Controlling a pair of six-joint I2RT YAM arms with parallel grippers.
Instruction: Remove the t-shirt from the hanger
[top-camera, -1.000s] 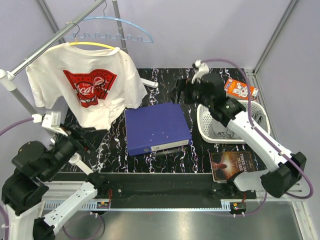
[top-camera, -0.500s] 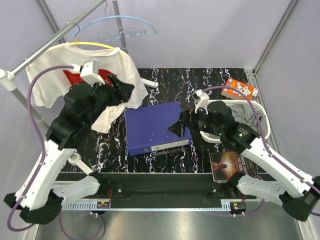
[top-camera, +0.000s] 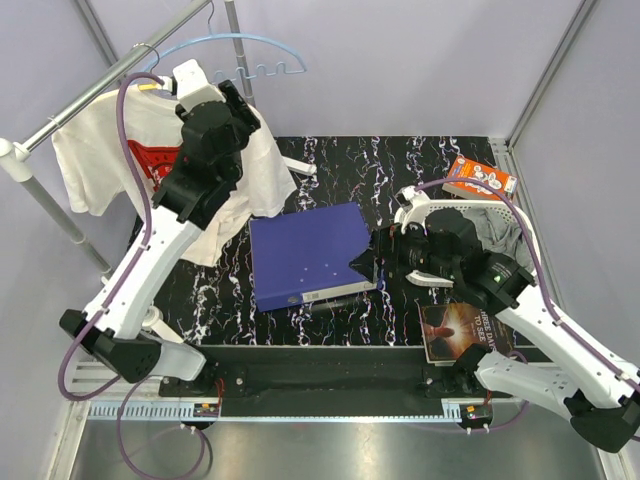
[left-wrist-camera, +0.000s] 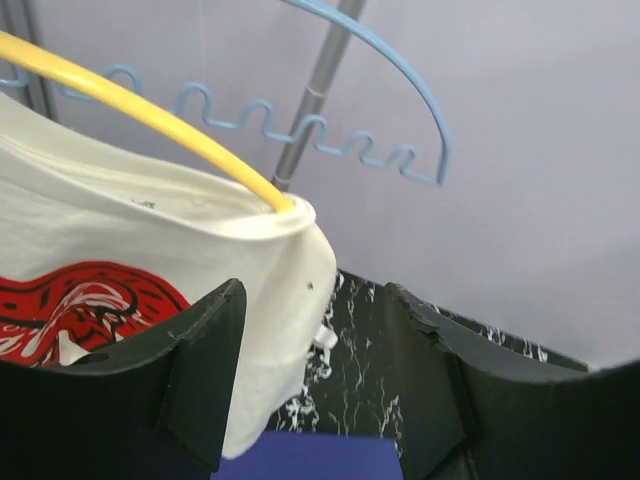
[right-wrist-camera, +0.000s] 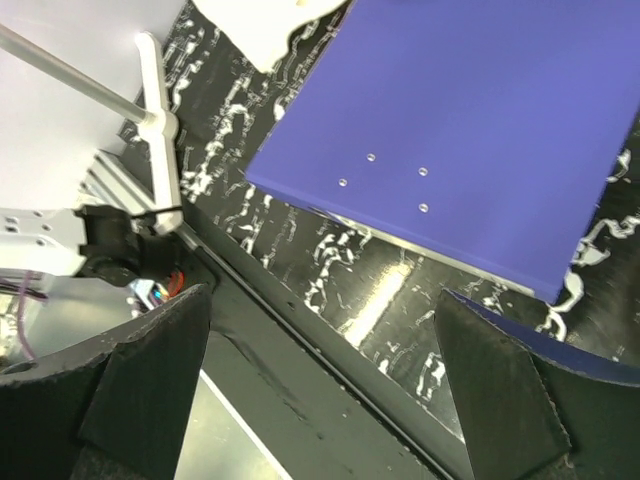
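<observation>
Far left, a soft white t-shirt hangs on a curved yellow hanger, shoulders running left-right, hem down. Left gripper spread beside its right shoulder; right gripper spread wide above a flat blue binder.

No lettering can be read. The red print on the t-shirt, upper left, shows only white swirls. The cover lines on the book, lower right, and the print on the orange box, right, are too small.
</observation>
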